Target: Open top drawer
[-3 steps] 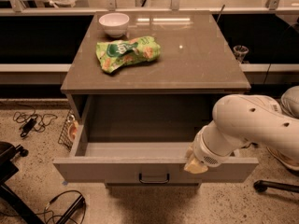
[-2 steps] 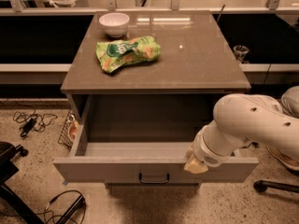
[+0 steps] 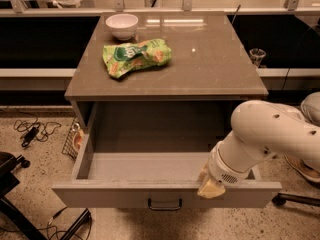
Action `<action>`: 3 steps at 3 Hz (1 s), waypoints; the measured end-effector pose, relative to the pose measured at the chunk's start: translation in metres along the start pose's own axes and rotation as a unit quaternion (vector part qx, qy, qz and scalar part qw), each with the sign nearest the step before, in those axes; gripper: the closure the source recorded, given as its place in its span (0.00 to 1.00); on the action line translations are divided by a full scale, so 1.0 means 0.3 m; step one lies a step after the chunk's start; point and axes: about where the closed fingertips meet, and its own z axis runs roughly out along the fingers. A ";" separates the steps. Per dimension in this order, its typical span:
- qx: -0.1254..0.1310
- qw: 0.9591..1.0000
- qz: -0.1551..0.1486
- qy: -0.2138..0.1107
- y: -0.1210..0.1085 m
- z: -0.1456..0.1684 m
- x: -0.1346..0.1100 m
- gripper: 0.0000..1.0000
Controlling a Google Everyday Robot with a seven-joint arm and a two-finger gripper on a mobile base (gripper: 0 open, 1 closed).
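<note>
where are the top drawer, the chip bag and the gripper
top drawer [image 3: 100, 196], camera view, on its front panel left of the handle [image 3: 164, 204]
chip bag [image 3: 136, 57], camera view, middle of the green bag on the tabletop [image 3: 215, 59]
gripper [image 3: 210, 186], camera view, its tan tip at the drawer's front edge, right of the handle

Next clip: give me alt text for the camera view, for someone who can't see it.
The top drawer stands pulled far out of a grey cabinet, its plain grey interior exposed, with the robot's gripper at the drawer's front edge, right of the black handle. On the cabinet top lie a white bowl and a green snack bag.
</note>
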 end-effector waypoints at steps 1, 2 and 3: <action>-0.051 0.997 -0.053 -0.010 0.077 0.008 -0.028 1.00; -0.051 0.997 -0.053 -0.010 0.077 0.008 -0.028 1.00; -0.091 0.992 -0.081 -0.019 0.160 0.005 -0.021 1.00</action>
